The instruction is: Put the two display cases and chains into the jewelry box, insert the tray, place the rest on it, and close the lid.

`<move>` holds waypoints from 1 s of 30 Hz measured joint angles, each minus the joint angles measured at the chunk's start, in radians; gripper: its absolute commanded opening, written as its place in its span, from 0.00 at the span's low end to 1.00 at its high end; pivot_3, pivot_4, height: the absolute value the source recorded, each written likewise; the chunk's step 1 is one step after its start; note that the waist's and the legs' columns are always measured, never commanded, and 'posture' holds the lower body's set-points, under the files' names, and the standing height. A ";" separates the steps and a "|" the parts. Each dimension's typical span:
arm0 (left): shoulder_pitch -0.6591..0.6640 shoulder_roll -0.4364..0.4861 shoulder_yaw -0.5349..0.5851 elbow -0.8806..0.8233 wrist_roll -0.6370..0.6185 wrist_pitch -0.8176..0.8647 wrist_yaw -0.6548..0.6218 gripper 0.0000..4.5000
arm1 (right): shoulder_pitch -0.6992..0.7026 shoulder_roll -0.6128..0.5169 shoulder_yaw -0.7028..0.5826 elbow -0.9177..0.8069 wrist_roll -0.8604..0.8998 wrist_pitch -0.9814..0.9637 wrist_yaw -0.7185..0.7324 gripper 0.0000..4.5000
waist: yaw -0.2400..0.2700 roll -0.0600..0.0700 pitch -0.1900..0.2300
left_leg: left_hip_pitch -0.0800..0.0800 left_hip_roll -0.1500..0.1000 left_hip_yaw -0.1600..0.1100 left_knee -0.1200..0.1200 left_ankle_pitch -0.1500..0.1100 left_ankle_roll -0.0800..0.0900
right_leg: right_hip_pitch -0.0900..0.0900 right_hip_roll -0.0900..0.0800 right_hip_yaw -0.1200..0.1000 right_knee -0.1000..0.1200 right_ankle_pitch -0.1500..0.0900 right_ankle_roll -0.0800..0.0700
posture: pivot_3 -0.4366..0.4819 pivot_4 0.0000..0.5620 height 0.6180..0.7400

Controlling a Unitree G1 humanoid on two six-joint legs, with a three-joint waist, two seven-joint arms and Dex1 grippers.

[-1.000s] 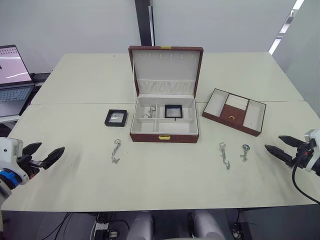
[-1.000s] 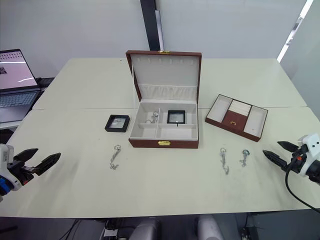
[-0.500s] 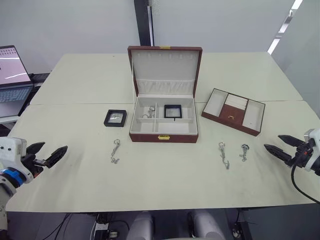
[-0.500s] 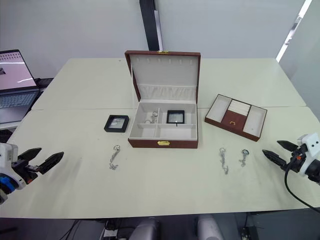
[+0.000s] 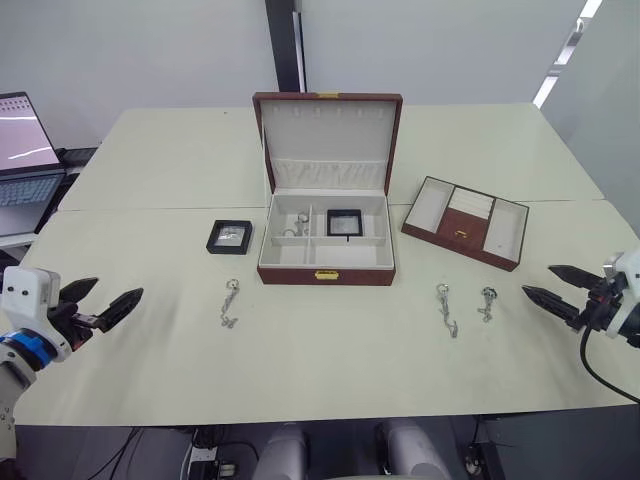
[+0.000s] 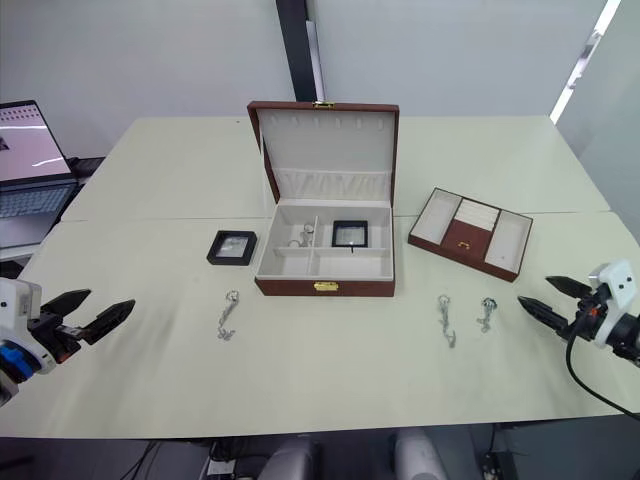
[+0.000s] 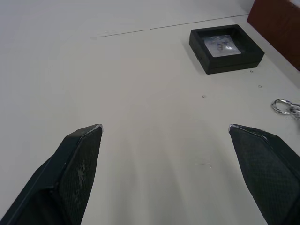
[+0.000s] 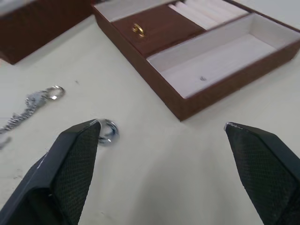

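Both the left gripper (image 5: 100,310) and right gripper (image 5: 548,284) gape wide, empty. Just ahead of the right one, the thin silvery chain (image 5: 488,303) could slip from a pinch against the flat table.

Open cream bench (image 5: 330,350) between both spread pincers, crossed by thin silvery chains: one (image 5: 231,302) ahead of the left pincer (image 5: 101,308), two (image 5: 447,309) near the right pincer (image 5: 548,284). Upright reddish-brown lid (image 5: 327,142) walling off the rear of the open box (image 5: 326,273). Black-framed square case (image 5: 229,237) just left of the box, shallow three-section tray (image 5: 465,222) to its right, narrow gaps between.
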State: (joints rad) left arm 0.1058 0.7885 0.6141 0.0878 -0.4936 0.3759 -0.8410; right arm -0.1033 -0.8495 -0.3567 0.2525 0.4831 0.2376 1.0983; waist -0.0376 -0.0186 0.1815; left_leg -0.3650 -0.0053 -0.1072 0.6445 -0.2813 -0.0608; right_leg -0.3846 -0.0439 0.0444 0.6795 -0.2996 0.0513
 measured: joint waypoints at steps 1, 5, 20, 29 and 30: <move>0.001 -0.005 0.000 -0.015 -0.009 0.010 0.000 0.99 | 0.001 0.001 0.006 -0.055 0.015 0.020 0.005 1.00 | 0.000 0.000 0.000 | 0.000 0.000 0.000 0.000 0.000 0.000 | 0.000 0.000 0.000 0.000 0.000 0.000 | 0.48 0.27 1.00; 0.022 -0.043 -0.005 -0.075 -0.015 0.013 0.011 0.99 | 0.012 0.018 0.051 -0.280 0.083 0.110 0.012 1.00 | 0.002 0.000 0.000 | 0.000 0.000 0.000 0.000 0.000 0.000 | 0.000 0.000 0.000 0.000 0.000 0.000 | 0.48 0.27 1.00; 0.062 -0.328 -0.167 -0.252 0.034 -0.044 0.220 0.99 | 0.071 0.034 0.179 -0.612 0.161 0.170 0.061 1.00 | 0.011 -0.003 -0.001 | -0.001 -0.001 -0.001 0.001 0.000 0.000 | 0.001 -0.002 -0.001 -0.001 0.000 0.000 | 0.48 0.27 1.00; 0.083 -0.417 -0.220 -0.323 0.065 -0.085 0.316 0.99 | 0.121 0.044 0.164 -0.575 0.140 0.066 0.102 1.00 | 0.010 -0.003 -0.001 | 0.000 -0.001 -0.001 0.001 0.000 0.000 | 0.001 -0.001 -0.001 -0.001 0.000 0.000 | 0.48 0.27 1.00; 0.085 -0.424 -0.227 -0.330 0.069 -0.085 0.327 0.99 | 0.125 0.044 0.161 -0.571 0.140 0.059 0.104 1.00 | 0.010 -0.003 -0.001 | 0.000 -0.001 -0.001 0.001 0.000 0.000 | 0.001 -0.001 -0.001 -0.001 0.000 0.000 | 0.48 0.27 1.00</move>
State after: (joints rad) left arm 0.1903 0.3646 0.3873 -0.2422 -0.4250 0.2907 -0.5139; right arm 0.0218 -0.8051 -0.1952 -0.3187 0.6234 0.2968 1.2021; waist -0.0273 -0.0216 0.1806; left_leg -0.3653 -0.0067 -0.1082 0.6454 -0.2813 -0.0609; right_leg -0.3832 -0.0447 0.0435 0.6784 -0.2994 0.0516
